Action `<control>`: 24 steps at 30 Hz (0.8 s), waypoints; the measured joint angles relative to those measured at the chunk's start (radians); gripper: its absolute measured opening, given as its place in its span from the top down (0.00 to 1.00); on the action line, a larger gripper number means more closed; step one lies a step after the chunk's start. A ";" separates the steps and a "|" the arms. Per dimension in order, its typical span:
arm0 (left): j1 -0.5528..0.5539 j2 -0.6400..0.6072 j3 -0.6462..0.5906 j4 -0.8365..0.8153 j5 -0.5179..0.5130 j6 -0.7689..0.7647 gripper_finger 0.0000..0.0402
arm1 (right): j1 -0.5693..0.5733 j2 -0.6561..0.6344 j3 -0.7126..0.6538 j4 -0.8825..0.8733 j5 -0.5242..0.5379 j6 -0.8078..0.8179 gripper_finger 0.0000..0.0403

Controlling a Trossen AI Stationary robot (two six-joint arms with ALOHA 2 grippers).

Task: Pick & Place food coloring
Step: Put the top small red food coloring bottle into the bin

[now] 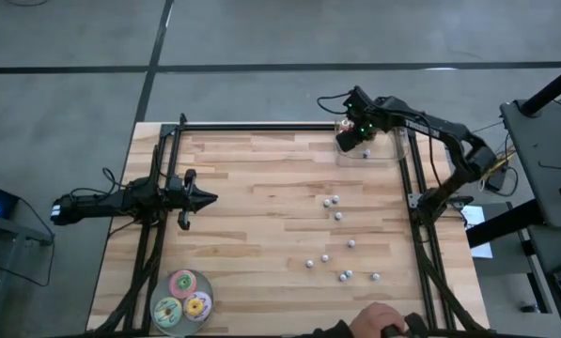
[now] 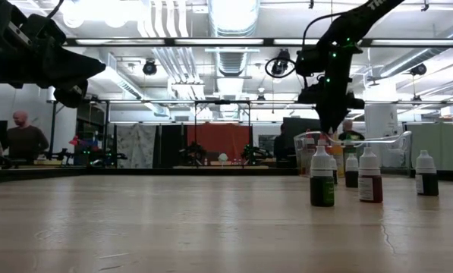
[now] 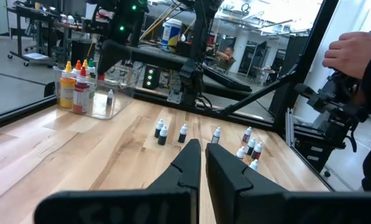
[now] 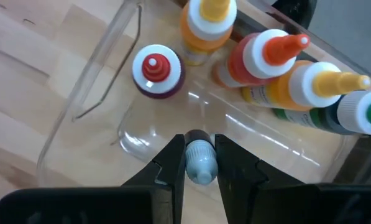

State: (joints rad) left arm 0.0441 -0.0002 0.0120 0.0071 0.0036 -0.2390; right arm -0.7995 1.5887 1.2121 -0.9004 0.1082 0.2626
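Observation:
Several tiny food coloring bottles (image 1: 338,216) with pale caps stand upright and scattered on the right half of the wooden table (image 1: 252,225); the low view shows them (image 2: 322,178) standing on their bases. My right gripper (image 4: 201,155) hangs at the far right, over a clear tub (image 4: 86,93), shut on one small bottle (image 4: 201,167). My left gripper (image 3: 204,158) waits level at the table's left, shut and holding nothing. My right gripper pinches the small bottle's pale cap (image 4: 201,171) between its two fingers, one on each side. The fingers come from above, pointing steeply down. The bottle hangs cap up with its dark body (image 4: 196,135) below, clear of the tub's floor.
The clear tub (image 1: 383,150) holds several larger squeeze bottles (image 4: 266,59) with orange, yellow, red and green tips along its far side. Three flat discs (image 1: 181,296) lie at the near left. A person's hand (image 1: 383,317) reaches in at the near edge. Black frame rails (image 1: 416,188) border the table.

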 joint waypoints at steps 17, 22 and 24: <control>0.000 0.000 0.000 0.000 0.000 0.000 1.00 | -0.024 -0.008 -0.049 -0.007 -0.007 -0.030 0.84; 0.000 0.000 0.000 0.000 0.000 0.000 1.00 | -0.024 -0.009 -0.057 -0.008 -0.020 -0.044 0.84; 0.000 0.000 0.000 0.000 0.000 0.000 1.00 | -0.024 -0.009 -0.058 -0.007 -0.031 -0.079 0.84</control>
State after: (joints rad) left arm 0.0441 -0.0002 0.0122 0.0069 0.0036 -0.2392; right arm -0.8230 1.5795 1.1540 -0.9078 0.0769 0.1841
